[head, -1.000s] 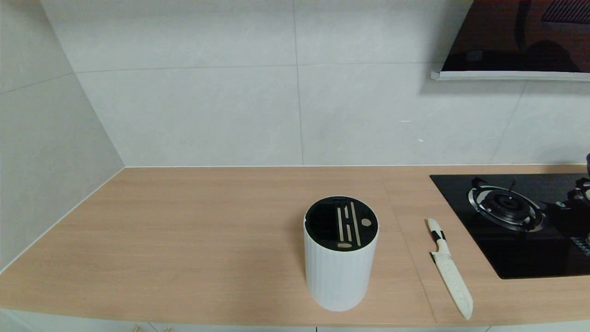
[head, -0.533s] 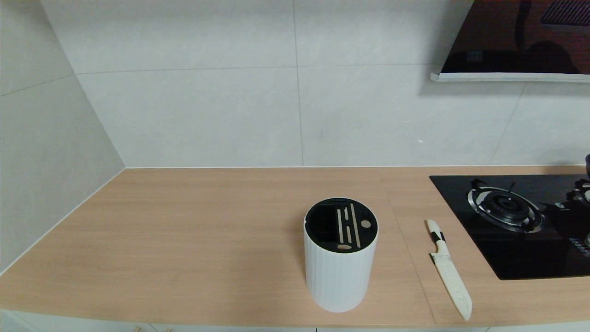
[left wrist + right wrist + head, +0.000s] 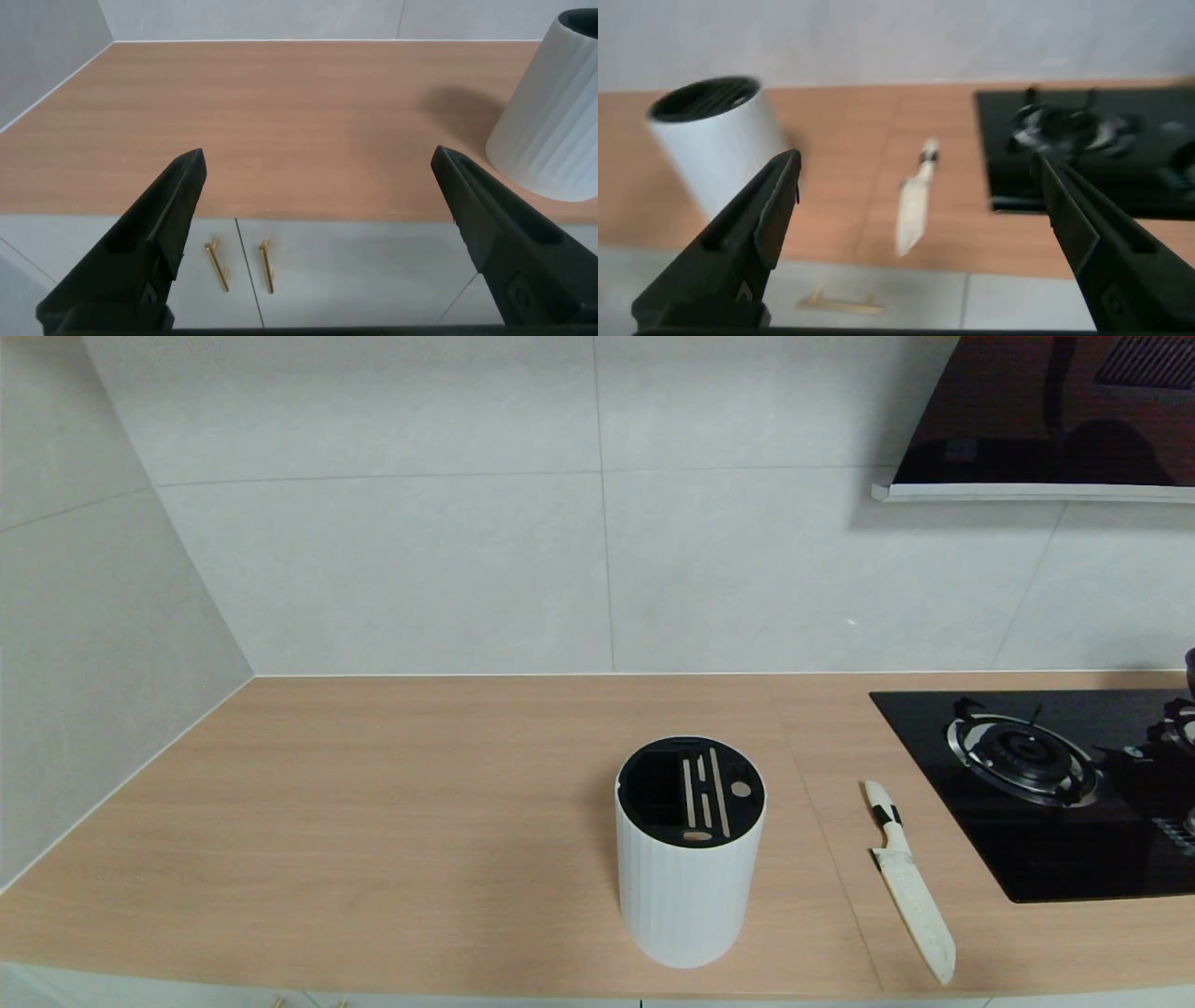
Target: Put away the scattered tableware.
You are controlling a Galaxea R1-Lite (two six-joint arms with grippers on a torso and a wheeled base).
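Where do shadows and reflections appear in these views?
Head view: the knife holder casts a soft shadow leftward on the counter; the glossy range hood carries dark reflections. Left wrist view: a faint shadow lies on the counter beside the knife holder.

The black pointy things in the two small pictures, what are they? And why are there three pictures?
They are a robot's two hands, called pincers. A camera sits on each wrist: one picture looks past the left pincer, the other past the right pincer. Both are open and hold nothing. The big picture comes from a camera on the robot's head. On the wooden counter stands a white holder with slots on top. A white knife lies beside it, near the black stove.
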